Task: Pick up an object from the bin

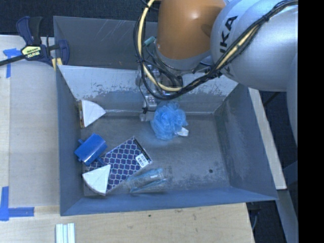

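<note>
Grey metal bin [202, 156], blue mesh puff [168, 121] just beside pincer [147, 110]

silver arm [268, 49] lettered in black, orange wrist cover [185, 19] — yellow and black cables [138, 34].

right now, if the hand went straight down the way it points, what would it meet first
Likely the bin floor by the back wall: the hand points down just left of the blue pouf. It might graze the pouf; depth is unclear.
</note>
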You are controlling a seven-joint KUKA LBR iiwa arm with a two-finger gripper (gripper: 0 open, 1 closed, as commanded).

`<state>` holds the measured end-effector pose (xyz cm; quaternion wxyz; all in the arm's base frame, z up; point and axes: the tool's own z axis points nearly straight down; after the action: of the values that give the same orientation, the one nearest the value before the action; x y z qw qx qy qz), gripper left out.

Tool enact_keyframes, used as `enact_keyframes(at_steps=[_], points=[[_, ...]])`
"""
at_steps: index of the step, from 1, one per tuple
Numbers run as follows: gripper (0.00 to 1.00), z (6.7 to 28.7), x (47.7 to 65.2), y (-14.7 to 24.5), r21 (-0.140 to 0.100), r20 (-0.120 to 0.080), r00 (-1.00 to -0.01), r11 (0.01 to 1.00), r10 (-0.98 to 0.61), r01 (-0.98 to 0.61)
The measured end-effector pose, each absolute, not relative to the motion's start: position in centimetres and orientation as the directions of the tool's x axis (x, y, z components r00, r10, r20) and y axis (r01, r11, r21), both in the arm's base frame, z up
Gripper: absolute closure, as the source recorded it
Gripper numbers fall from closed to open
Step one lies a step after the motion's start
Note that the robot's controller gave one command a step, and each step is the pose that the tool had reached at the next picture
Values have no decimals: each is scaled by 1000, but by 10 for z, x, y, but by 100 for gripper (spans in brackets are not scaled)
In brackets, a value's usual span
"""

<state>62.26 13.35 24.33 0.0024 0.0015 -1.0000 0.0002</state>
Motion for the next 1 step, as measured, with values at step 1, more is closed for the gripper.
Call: enact_keyframes(at_steps=[1], points=[[0, 249, 624, 133, 1, -4, -1000, 1000, 0, 0]])
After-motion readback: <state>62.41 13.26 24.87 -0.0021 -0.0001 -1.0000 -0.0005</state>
